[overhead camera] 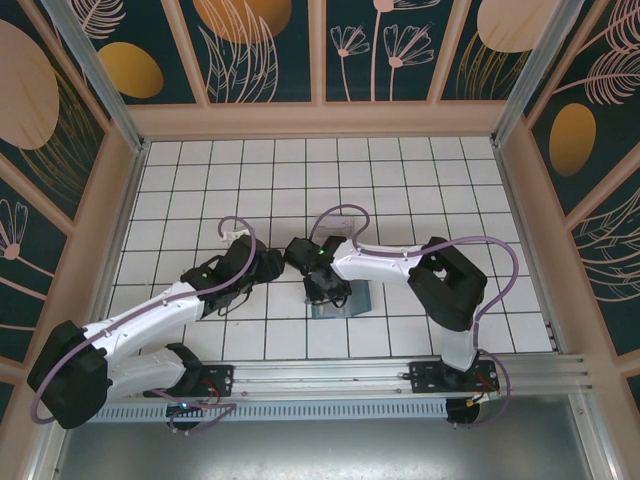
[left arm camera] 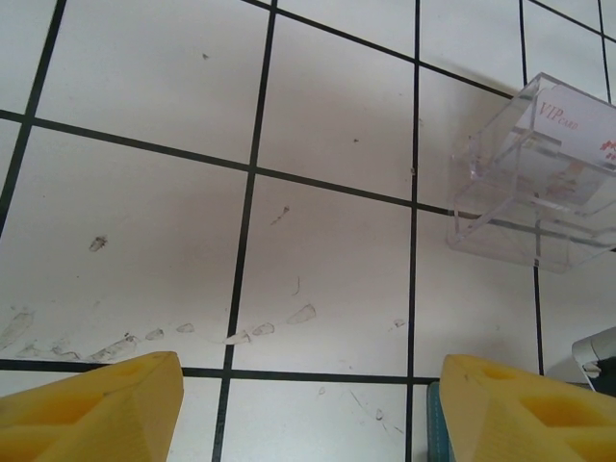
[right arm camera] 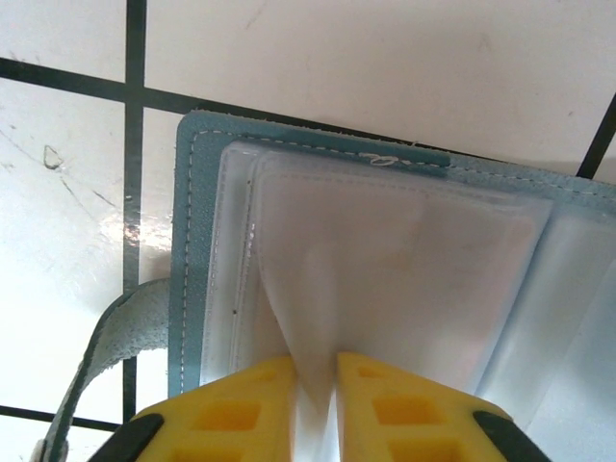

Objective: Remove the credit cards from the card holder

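Top: card holder (overhead camera: pixel 347 300) lies open mid-table, w/ right gripper (overhead camera: pixel 322 287) down on its left part and left gripper (overhead camera: pixel 268 265) just beside. The arm hides the contact.

Left wrist: left gripper (left arm camera: pixel 308 409) is wide open over bare tile, nothing btwn the fingers. Clear box (left arm camera: pixel 534 183) is near; a careless reach could knock it.

Right wrist: right gripper (right arm camera: pixel 316 375) is pinched on a clear sleeve (right arm camera: pixel 385 241) of the holder, not obviously on a card. Pull now and you'll prob lift the whole holder, since nothing pins it. Can't tell if credit cards sit inside: sleeves too cloudy, right half cut off.
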